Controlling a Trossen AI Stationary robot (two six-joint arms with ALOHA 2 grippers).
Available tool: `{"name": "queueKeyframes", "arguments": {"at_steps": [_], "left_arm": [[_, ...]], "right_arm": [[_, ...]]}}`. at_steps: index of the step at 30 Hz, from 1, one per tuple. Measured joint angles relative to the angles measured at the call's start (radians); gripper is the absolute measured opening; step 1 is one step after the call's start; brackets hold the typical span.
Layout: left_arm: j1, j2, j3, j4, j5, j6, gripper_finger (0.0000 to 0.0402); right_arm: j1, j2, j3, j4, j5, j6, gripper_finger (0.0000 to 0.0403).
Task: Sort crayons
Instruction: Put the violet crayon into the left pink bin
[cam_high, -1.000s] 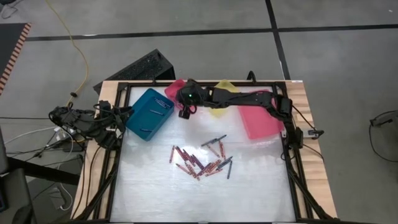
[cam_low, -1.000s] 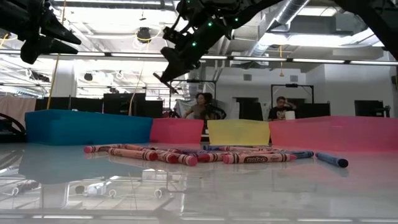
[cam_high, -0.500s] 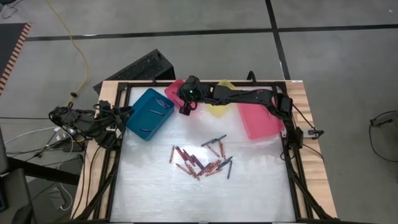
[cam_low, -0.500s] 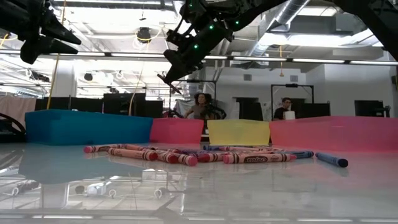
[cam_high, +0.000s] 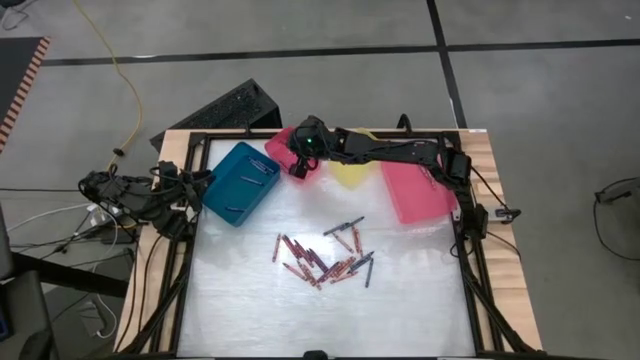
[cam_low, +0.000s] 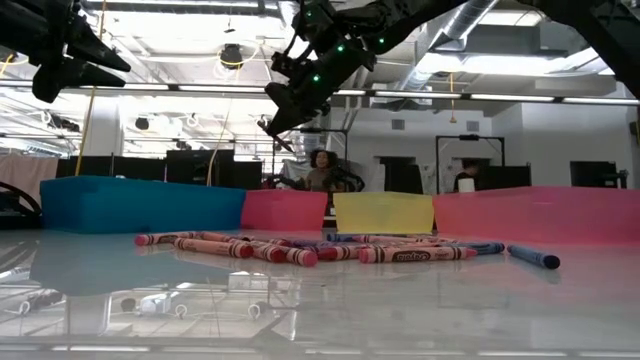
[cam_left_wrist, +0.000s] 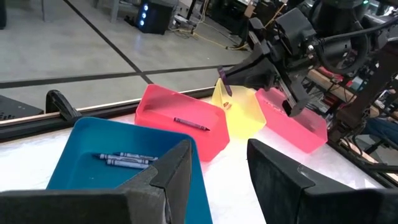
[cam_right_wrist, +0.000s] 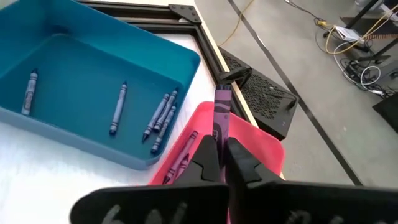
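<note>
A purple crayon (cam_right_wrist: 222, 112) is clamped in my right gripper (cam_right_wrist: 219, 149), which hangs in the air over the small pink bin (cam_high: 285, 150) at the table's far side. A pile of red and blue-grey crayons (cam_high: 325, 258) lies flat on the white tabletop. The teal bin (cam_high: 240, 182) holds several blue-grey crayons (cam_right_wrist: 155, 115). In the small pink bin lies a dark crayon (cam_left_wrist: 191, 123). My left gripper (cam_left_wrist: 217, 180) waits open at the table's far left, pointing toward the bins. My right gripper pinches the purple crayon's middle between its two fingers. The fingers slant down from the table's right side and run across the crayon. The crayon's two ends stick out on either side of the fingertips (cam_left_wrist: 227, 86), lifted clear above the small pink bin.
A yellow bin (cam_high: 352, 168) and a larger pink bin (cam_high: 415, 190) stand right of the small pink one along the far edge. A black frame (cam_high: 190, 250) rims the table. People sit in the room behind (cam_low: 322, 172).
My right gripper, still shut on the purple crayon, has moved a little toward the table's far edge, from the near rim of the small pink bin to over it. The crayon has stayed clear of everything.
</note>
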Motion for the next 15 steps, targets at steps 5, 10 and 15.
{"name": "queueKeyframes", "arguments": {"at_steps": [5,10,15], "left_arm": [[0.000,0.000,0.000,0.000,0.000,0.000,0.0145],[0.000,0.000,0.000,0.000,0.000,-0.002,0.0145],[0.000,0.000,0.000,0.000,0.000,-0.017,0.0145]], "right_arm": [[-0.012,0.003,-0.005,0.049,-0.003,0.010,0.0002],[-0.035,0.005,-0.026,0.167,-0.041,0.065,0.0002],[-0.051,0.004,-0.026,0.195,-0.055,0.102,0.0002]]}}
